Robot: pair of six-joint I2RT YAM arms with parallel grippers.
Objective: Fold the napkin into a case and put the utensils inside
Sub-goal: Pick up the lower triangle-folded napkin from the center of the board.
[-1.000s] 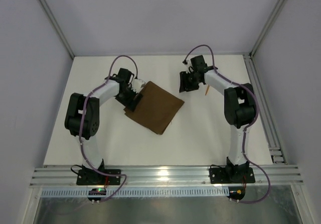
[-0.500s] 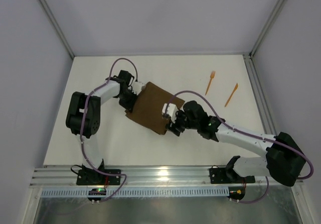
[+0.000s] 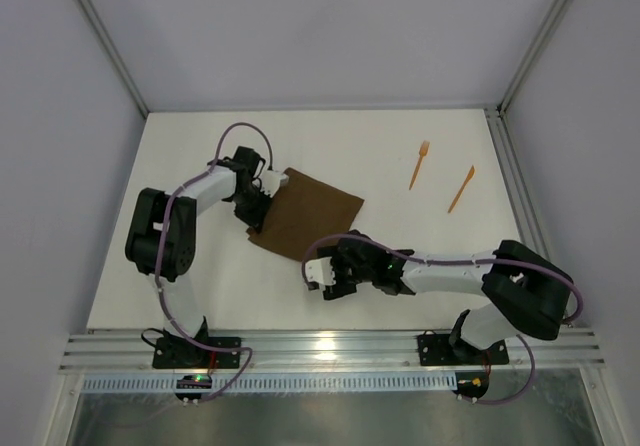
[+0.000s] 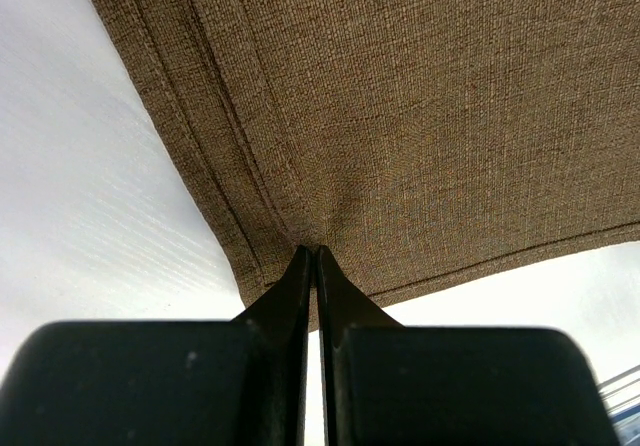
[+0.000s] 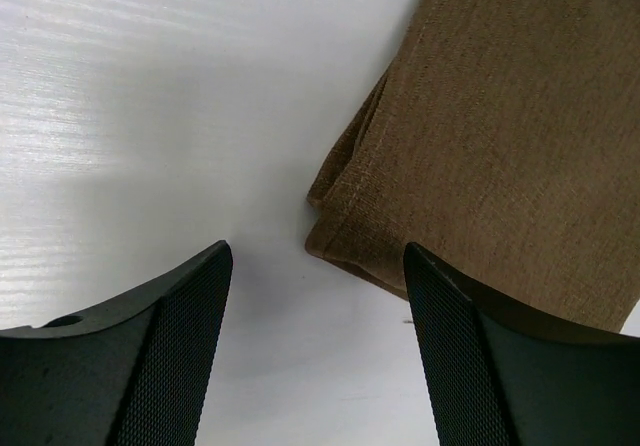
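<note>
top view: the napkin (image 3: pixel 312 216) lies as a tilted dark brown quadrilateral left of centre on the white table (image 3: pixel 400 236). the left gripper (image 3: pixel 256 208) sits at the cloth's left edge, in the middle left of the frame. the right gripper (image 3: pixel 318 274) is just below the cloth's lowest corner, near the lower centre, with its arm stretched low across the table from the right. the utensils lie in the upper right, well apart from the cloth and from both grippers: the fork (image 3: pixel 419 164) on the left and the pointed piece (image 3: pixel 461 188) to its right, both slanted and not touching.

left wrist view: the left gripper's fingers (image 4: pixel 300 286) are pressed together and pinch the hemmed edge of the napkin (image 4: pixel 400 116) at the lower centre of the frame. the cloth puckers at the pinch. parallel hem lines run along the left edge, a detail too small to read from above.

right wrist view: the right gripper stands wide open and holds nothing. a layered corner of the napkin (image 5: pixel 520 136) lies ahead of the gap, nearer the right finger (image 5: pixel 480 366), and the cloth fills the upper right. in the top view the right gripper hides that corner.
</note>
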